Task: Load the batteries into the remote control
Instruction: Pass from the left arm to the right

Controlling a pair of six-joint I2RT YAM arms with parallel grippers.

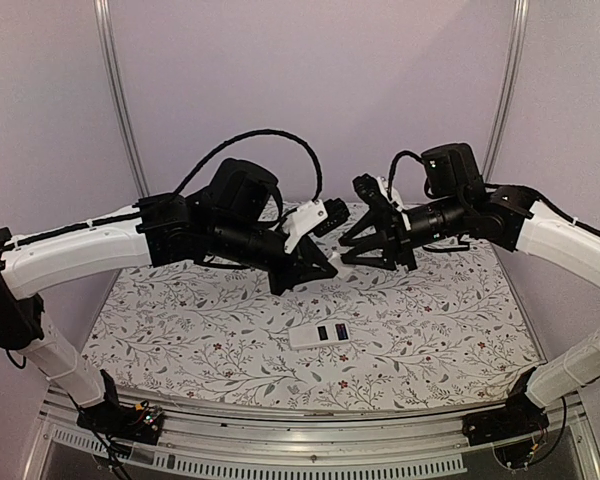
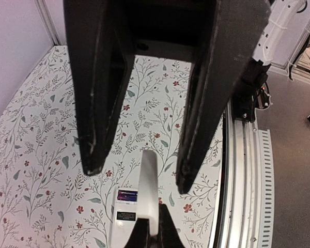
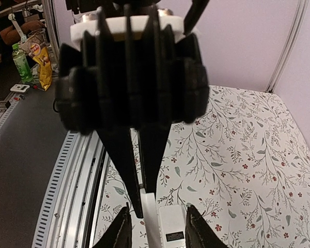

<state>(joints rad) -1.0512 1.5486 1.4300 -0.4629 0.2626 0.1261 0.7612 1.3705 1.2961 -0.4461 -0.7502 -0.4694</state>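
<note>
**Top view.** Both arms reach in from the sides and meet in the air over the floral bench [image 1: 180, 320]. The left tool [image 1: 327, 268] and the right tool [image 1: 344, 250] are tip to tip. The remote [image 1: 323, 335] lies flat on the bench below them, toward the near edge, apart from both tools. Two dark patches show side by side on its upper face. I cannot tell whether they are batteries.

**Left wrist.** The left tool's tips [image 2: 151, 236] sit at the bottom edge, pressed together on a thin white plate [image 2: 149, 186] seen edge-on and standing upright. The right tool [image 2: 138, 175] points in from the top. Its two black fingers [image 2: 95, 103] stand wide apart, one on each side of the plate, with bench pattern showing in the gaps. The remote [image 2: 125, 206] lies on the bench just left of the plate.

**Right wrist.** The right tool's tips [image 3: 156, 235] are spread at the bottom edge. The left tool [image 3: 144, 199] comes down from the top, its fingers closed on the plate [image 3: 149, 219]. The remote [image 3: 173, 227] shows between the right tool's tips, on the bench.
</note>
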